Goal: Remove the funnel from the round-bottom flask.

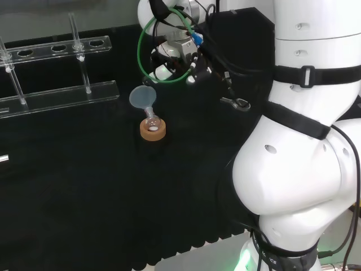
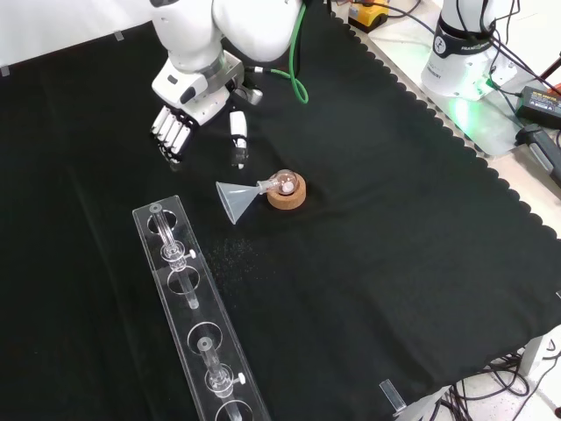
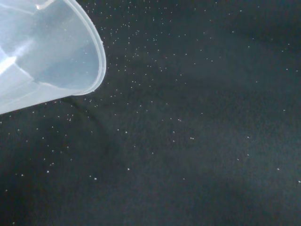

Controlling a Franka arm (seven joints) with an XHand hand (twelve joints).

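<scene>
Legible text in the front view: FRANKA EMIKA, on the white arm's base. The clear plastic funnel [image 2: 238,198], the small clear glass round-bottom flask [image 2: 285,181] and the cork ring stand [image 2: 289,195] show no readable graduations or markings. The clear acrylic tube rack [image 2: 197,329] and the black cloth covering the table [image 2: 394,263] carry no print. White arm: lettering can be made out on the base.

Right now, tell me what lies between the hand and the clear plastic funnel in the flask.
Nothing: in the front view only bare black cloth separates the black and white hand, fingers straight, from the clear plastic funnel in the small round-bottom glass flask.
</scene>
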